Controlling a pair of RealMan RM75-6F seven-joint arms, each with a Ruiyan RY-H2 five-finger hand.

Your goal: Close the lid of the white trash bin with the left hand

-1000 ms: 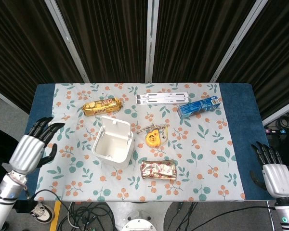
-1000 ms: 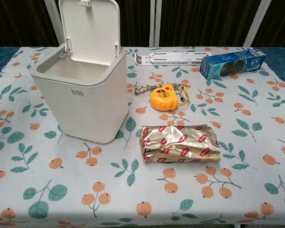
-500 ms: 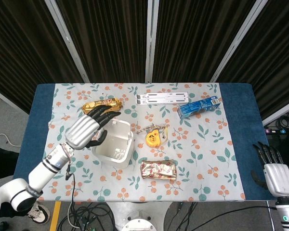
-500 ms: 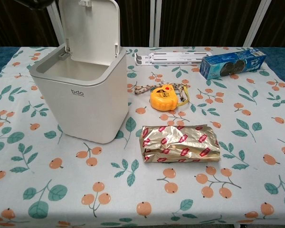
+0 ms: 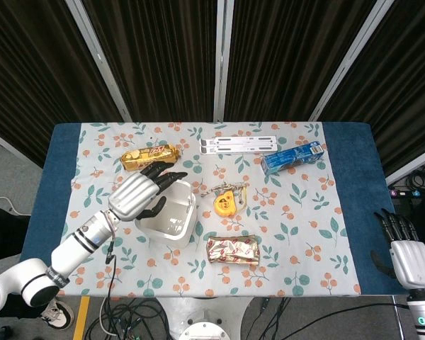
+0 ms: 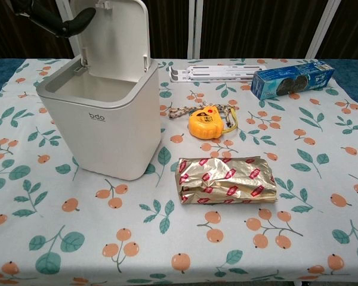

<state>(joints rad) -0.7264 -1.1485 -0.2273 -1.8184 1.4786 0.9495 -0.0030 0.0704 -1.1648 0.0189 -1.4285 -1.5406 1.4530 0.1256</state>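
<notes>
Lid (image 6: 111, 37) stood upright on bin (image 6: 104, 119), looked light, stiff plastic on a rear hinge. Left hand (image 5: 138, 195) hovered above, fingers (image 5: 164, 177) apart, holding nothing; best pushed near lid's top edge.

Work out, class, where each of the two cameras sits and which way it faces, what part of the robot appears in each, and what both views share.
Head view: high above the table's near edge, looking steeply down on the whole table; shows the left hand over the white trash bin and the right hand off the table's corner.
Chest view: low at the near edge, looking down at a slant across the table; only dark fingers show at the open lid.
Shared: the bin, yellow tape measure, foil packet, blue box.
</notes>
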